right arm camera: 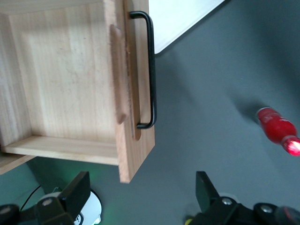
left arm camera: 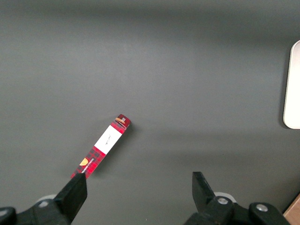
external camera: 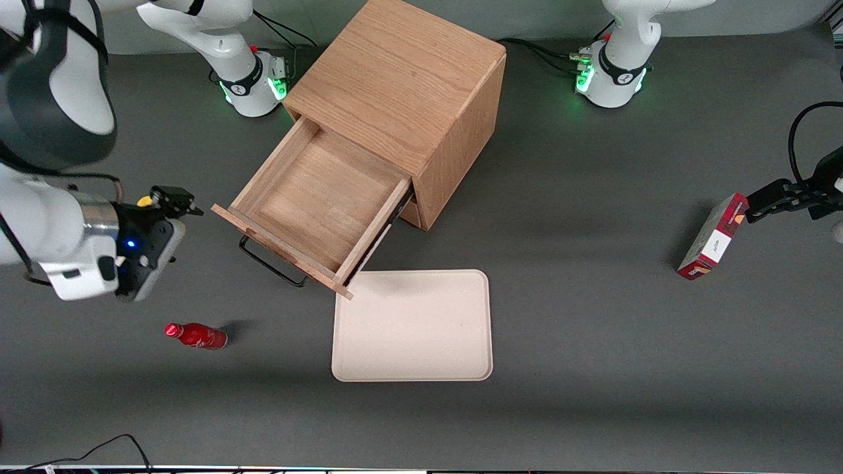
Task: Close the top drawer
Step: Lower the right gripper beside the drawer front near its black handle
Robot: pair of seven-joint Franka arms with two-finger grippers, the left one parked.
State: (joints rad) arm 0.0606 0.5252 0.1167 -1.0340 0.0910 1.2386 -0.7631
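One cabinet: we take the oak cabinet (external camera: pixel 402 85) as our landmark; it stands on the grey table (external camera: pixel 593 316), turned at an angle to the front camera.
Drawer: the top drawer (external camera: pixel 316 197) is pulled well out of the cabinet, its box open to view and holding nothing we can see (bare wood floor in both the front and right wrist views).
Handle: the black wire handle (right arm camera: pixel 151 70) runs along the drawer front, and nothing touches it.
Gripper: the gripper (right arm camera: pixel 140 197) hangs above the table beside the drawer front, toward the working arm's end of the table from the cabinet; its two fingers (right arm camera: pixel 77 190) stand wide apart and hold nothing (the drawer's corner shows between them in the wrist view, clear of both).
Bottle: a red bottle (external camera: pixel 196 336) stands upright on the table, nearer the front camera than the cabinet and nearer that camera than the gripper too, well apart from the drawer.
Tray: a pale tray (external camera: pixel 413 326) lies flat in front of the cabinet, nearer the camera; one of its corners sits just under the drawer front's corner.
Box: a red box (external camera: pixel 714 237) lies toward the parked arm's end of the table, well apart from the cabinet.
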